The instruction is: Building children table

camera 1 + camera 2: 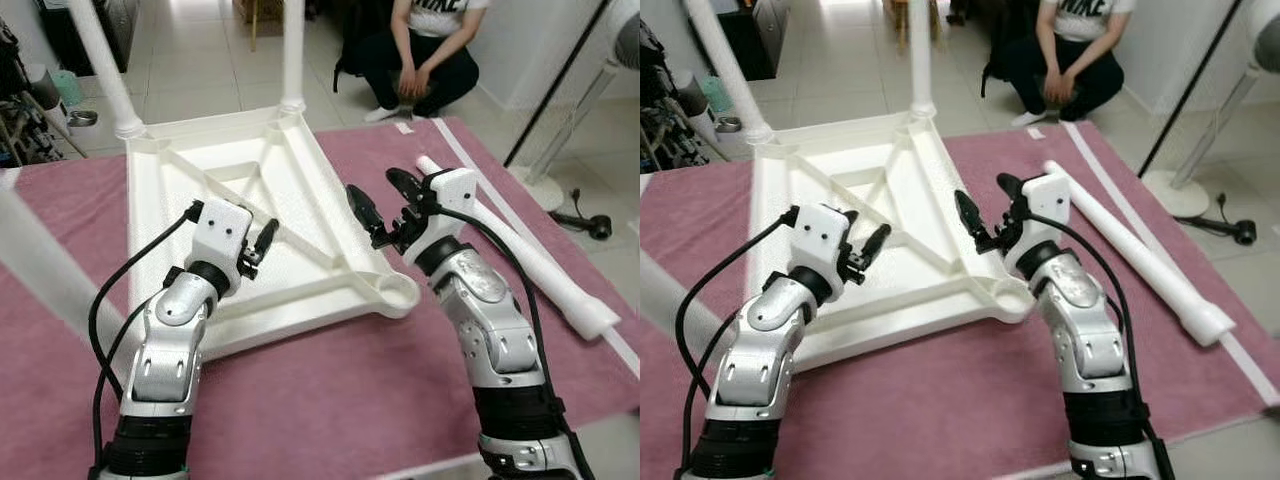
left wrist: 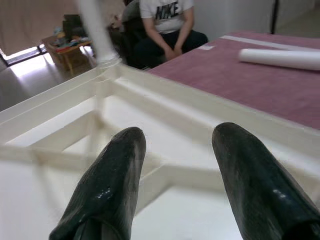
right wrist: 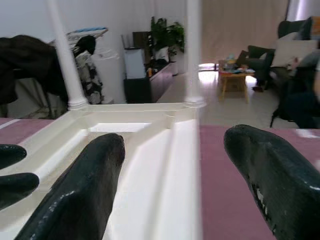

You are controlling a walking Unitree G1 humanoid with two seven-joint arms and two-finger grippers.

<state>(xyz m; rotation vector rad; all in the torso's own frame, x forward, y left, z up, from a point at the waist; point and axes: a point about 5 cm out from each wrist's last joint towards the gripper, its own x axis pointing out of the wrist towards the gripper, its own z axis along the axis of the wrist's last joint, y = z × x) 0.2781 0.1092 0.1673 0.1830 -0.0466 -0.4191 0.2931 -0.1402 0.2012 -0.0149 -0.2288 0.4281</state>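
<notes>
silver arms | white wrist housings | black cables | glossy black jaws

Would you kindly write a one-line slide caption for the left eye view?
Both open claws, left and right, hover over the upturned white tabletop; one loose leg lies on the pink mat.

Both grippers, left (image 1: 262, 243) and right (image 1: 380, 205), raised (fingers parted).

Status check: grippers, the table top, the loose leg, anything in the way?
Left gripper and right gripper open, over upturned table top. Corner socket has no leg. Loose leg on mat, robot's right. Person crouched beyond.
</notes>
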